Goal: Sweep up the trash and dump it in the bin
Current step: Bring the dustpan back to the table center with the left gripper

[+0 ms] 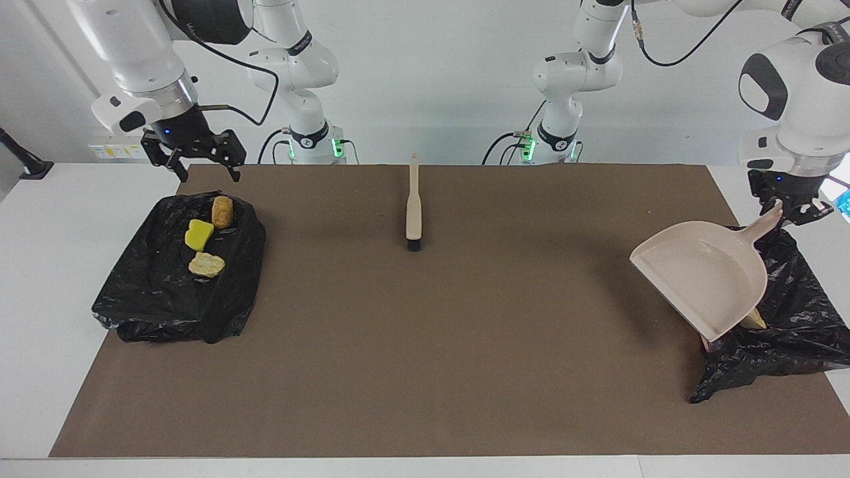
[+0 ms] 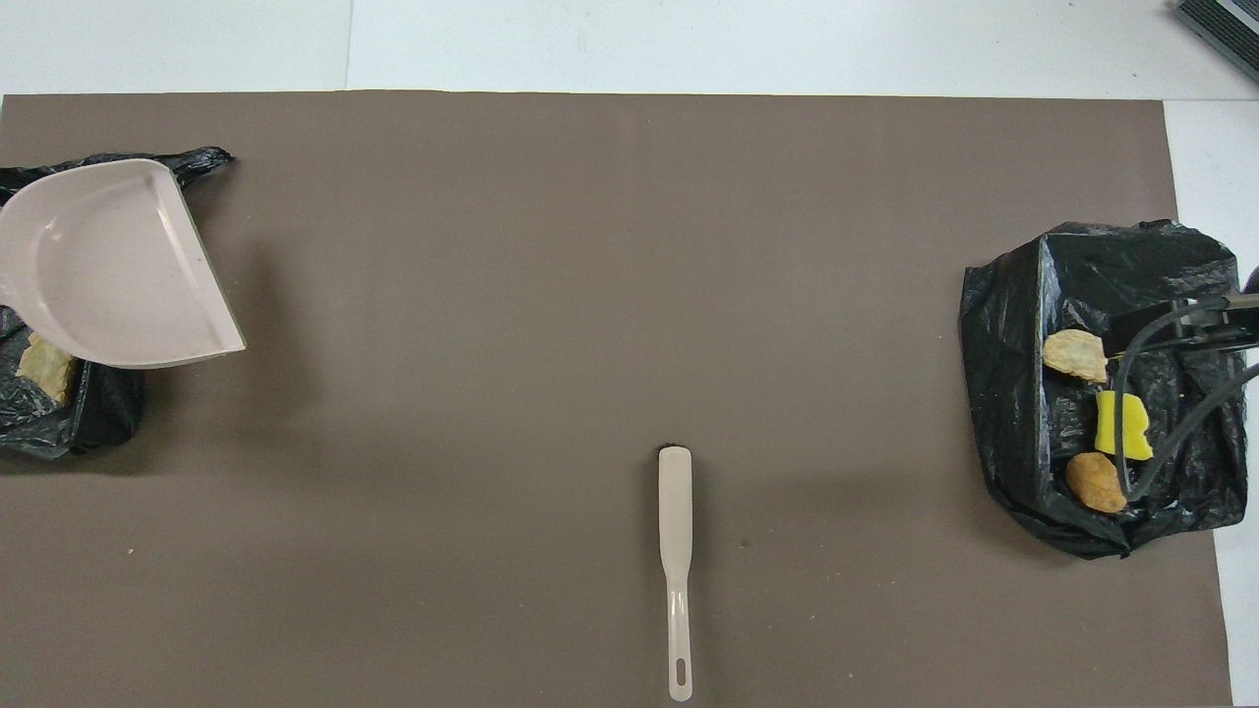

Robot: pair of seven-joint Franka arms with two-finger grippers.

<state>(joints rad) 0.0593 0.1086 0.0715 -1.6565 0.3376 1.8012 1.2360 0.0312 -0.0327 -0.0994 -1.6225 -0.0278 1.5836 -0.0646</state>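
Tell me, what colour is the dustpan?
The dustpan is pale beige-pink all over, clearest in the overhead view.

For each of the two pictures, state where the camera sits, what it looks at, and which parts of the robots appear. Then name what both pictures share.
Facing view: high across the table, looking at the robots; both arms show, the left tool holding the dustpan, the right tool open over a bin bag.
Overhead view: above the robots' end, looking steeply down; only the right gripper and its cables show.
Shared: brush, dustpan, both bags, brown mat.

The dustpan (image 1: 704, 279) hides most trash (image 1: 752, 321) in its black bag (image 1: 790, 318).
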